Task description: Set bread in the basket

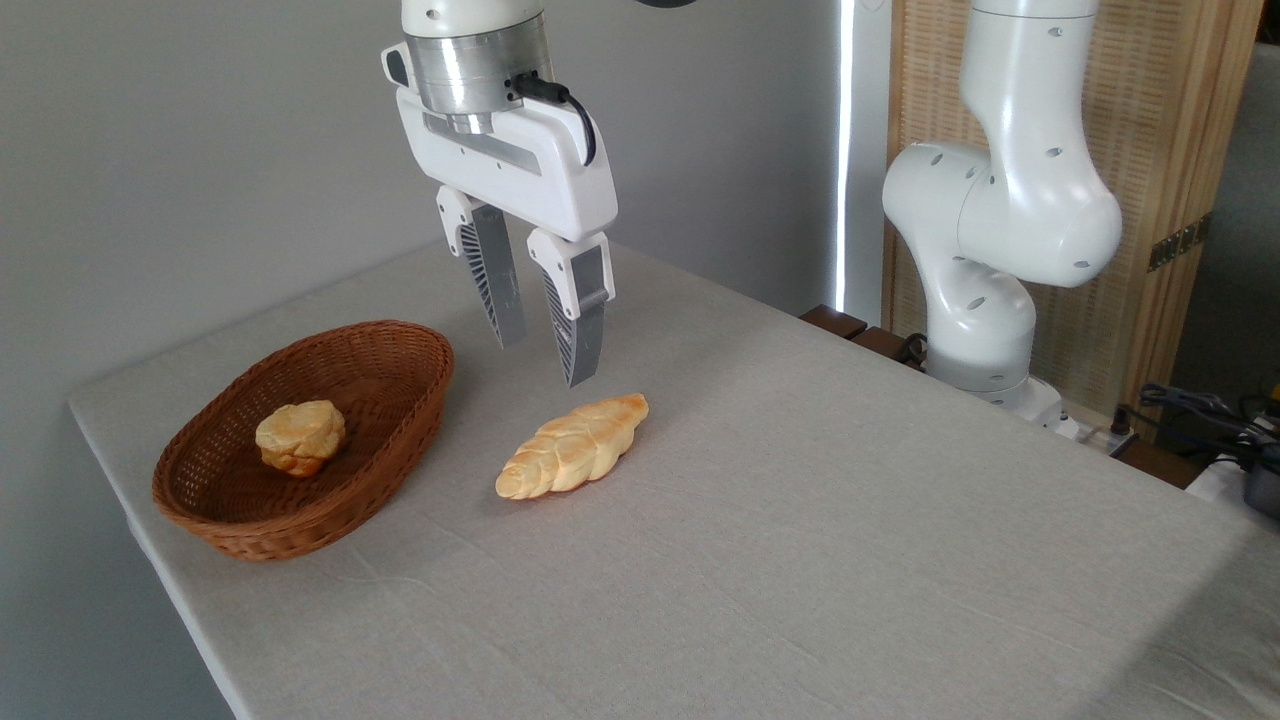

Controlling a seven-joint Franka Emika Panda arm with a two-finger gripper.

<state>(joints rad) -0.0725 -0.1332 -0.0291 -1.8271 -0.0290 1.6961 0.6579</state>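
Gripper (545, 360): jaws apart, holding nothing, above the loaf.
Braided loaf (573, 446): on the tablecloth (800, 520), beside the wicker basket (300, 520).
Bun (300, 437): inside basket.

The arm (1010, 200) is showing glossy white rounded shells, dotted with small dark recessed screw holes, and stacking into bulbous joints down to a white base. The end effector (545, 350) is wearing a white blocky housing under a brushed silver metal collar, with a black cable (570, 105) plugging into the collar's side and looping over the housing. Its two fingers (578, 325) are showing white upper mounts and long grey tapering pads, ribbed with fine diagonal slats along their inner edges.
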